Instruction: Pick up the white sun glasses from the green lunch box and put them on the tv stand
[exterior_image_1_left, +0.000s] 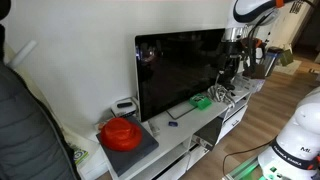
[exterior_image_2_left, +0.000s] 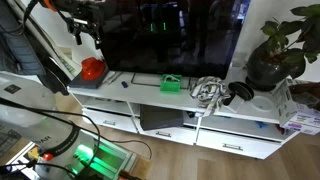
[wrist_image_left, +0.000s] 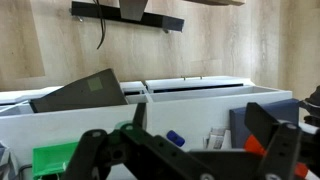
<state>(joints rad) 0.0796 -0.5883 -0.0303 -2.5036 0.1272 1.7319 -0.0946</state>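
The tool (wrist_image_left: 180, 150) is held spread and empty near the green lunch box (exterior_image_1_left: 201, 101), presumably so the white sun glasses, too small to discern, can be straddled.

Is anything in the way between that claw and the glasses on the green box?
Nothing visible does. In an exterior view the gripper hangs beside and above the green lunch box, open space between. The white sun glasses are too small to discern.

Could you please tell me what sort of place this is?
Most likely a home living room: a large black TV stands on a long white tv stand, with a potted plant at one end.
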